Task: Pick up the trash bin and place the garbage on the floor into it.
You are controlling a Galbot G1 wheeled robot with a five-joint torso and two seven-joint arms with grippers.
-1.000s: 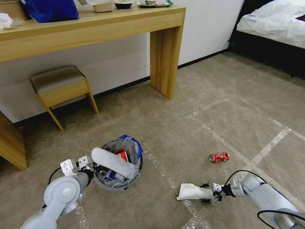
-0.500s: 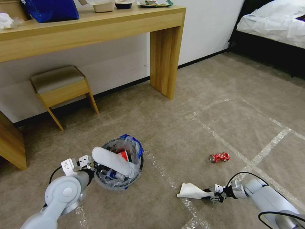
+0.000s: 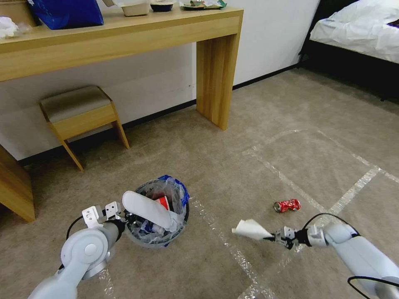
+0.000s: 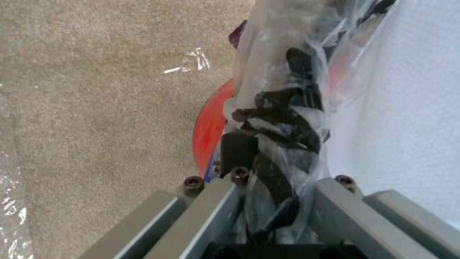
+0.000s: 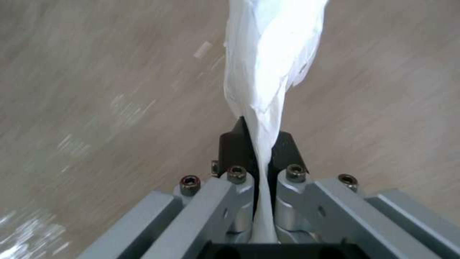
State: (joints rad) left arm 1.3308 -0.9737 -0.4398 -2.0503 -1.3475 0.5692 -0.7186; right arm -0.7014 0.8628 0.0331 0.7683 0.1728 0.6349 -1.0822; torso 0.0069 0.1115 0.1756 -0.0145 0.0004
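Left gripper [image 3: 124, 219]: at the near rim of the trash bin [image 3: 158, 236], on the robot's left. Jaws clamped on the rim and the clear printed liner bag [image 4: 283, 118]; the wrist view shows one dark fingertip [image 4: 238, 149] pressed against the bunched bag, with a red surface beside it.

Trash bin: round, black-rimmed, lined with the bag, blue handles at the far rim. Contents: a flat white slipper [image 3: 147, 211] lying across the opening and sticking out over the near rim, a red-and-white carton [image 3: 162, 202] behind it, further wrappers below.

Right gripper [image 3: 275, 238]: low over the floor [image 3: 257, 166], on the robot's right, pointing towards the bin. Jaws nearly closed, pinching a white tissue [image 3: 250, 229] by one twisted end; in the wrist view the tissue runs between both dark fingertips [image 5: 232, 147] and flares out beyond them. The tissue is lifted off the carpet, well apart from the bin.

Red drink can [image 3: 287, 205]: on its side on the floor, just beyond the right gripper, near a pale tape line [image 3: 286, 178].

Floor: beige carpet crossed by tape lines.
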